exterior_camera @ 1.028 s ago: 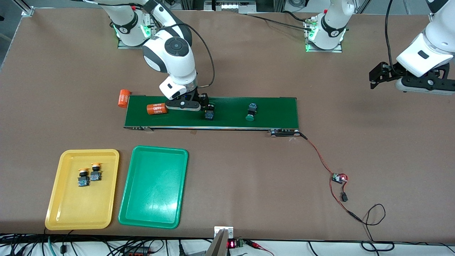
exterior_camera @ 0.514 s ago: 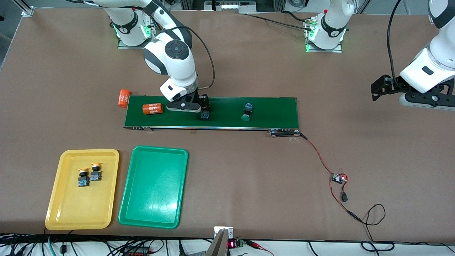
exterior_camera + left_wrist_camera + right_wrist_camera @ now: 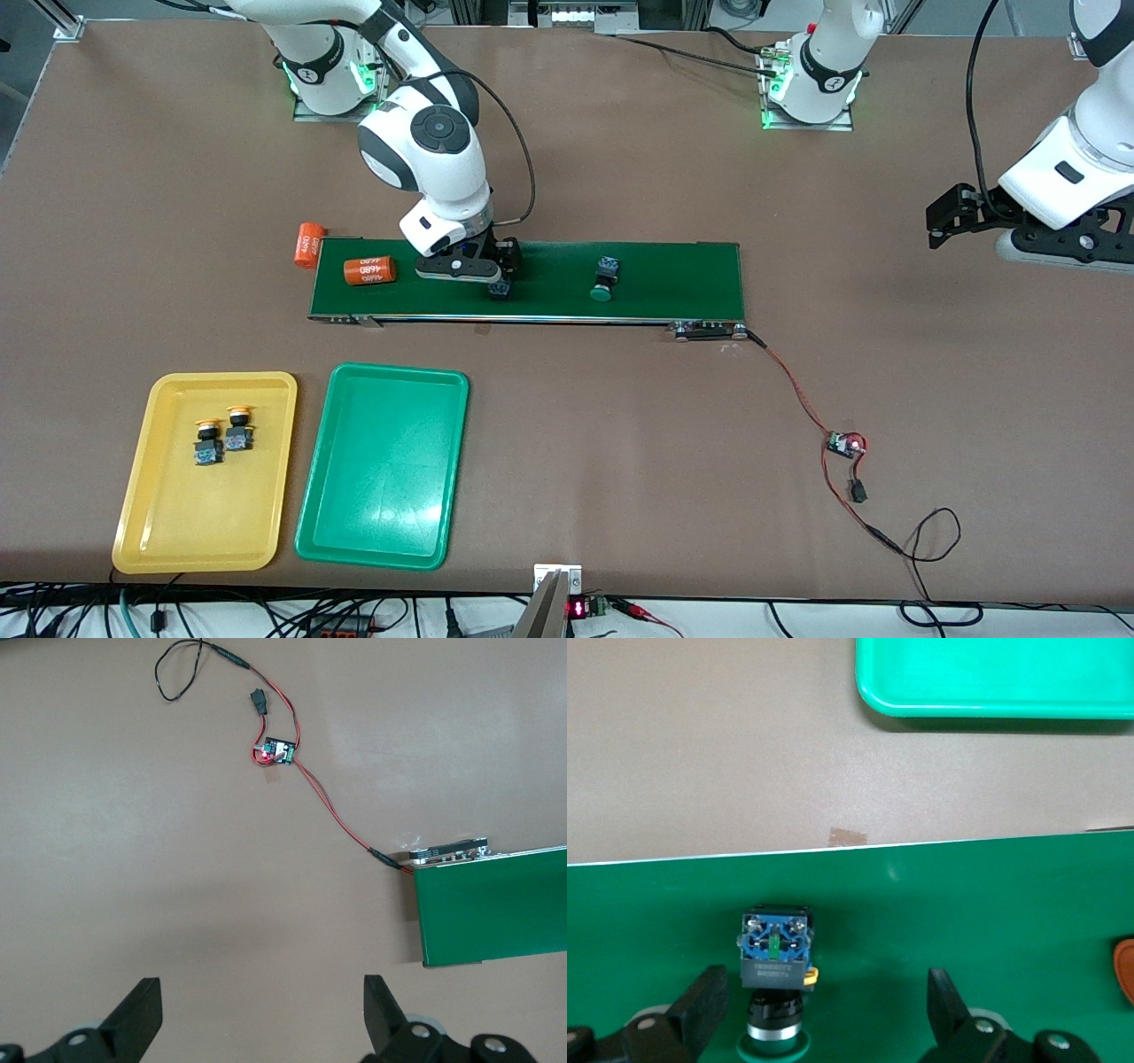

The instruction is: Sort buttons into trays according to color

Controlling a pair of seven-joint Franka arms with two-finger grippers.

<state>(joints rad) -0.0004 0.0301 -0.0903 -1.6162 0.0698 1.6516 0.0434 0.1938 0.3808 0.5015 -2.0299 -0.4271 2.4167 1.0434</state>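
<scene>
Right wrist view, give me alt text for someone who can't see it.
The right gripper hangs with open jaws low over the dark green conveyor belt, a green-capped button lying on the belt between them. Past the belt's edge is bare brown table, then a corner of the green tray.

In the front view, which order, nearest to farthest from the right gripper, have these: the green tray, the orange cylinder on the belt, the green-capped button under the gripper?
From the right gripper, open over the conveyor belt:
1. Green-capped button, directly below it on the belt.
2. Orange cylinder, on the belt toward the right arm's end.
3. Green tray, on the table, nearer the front camera.
</scene>
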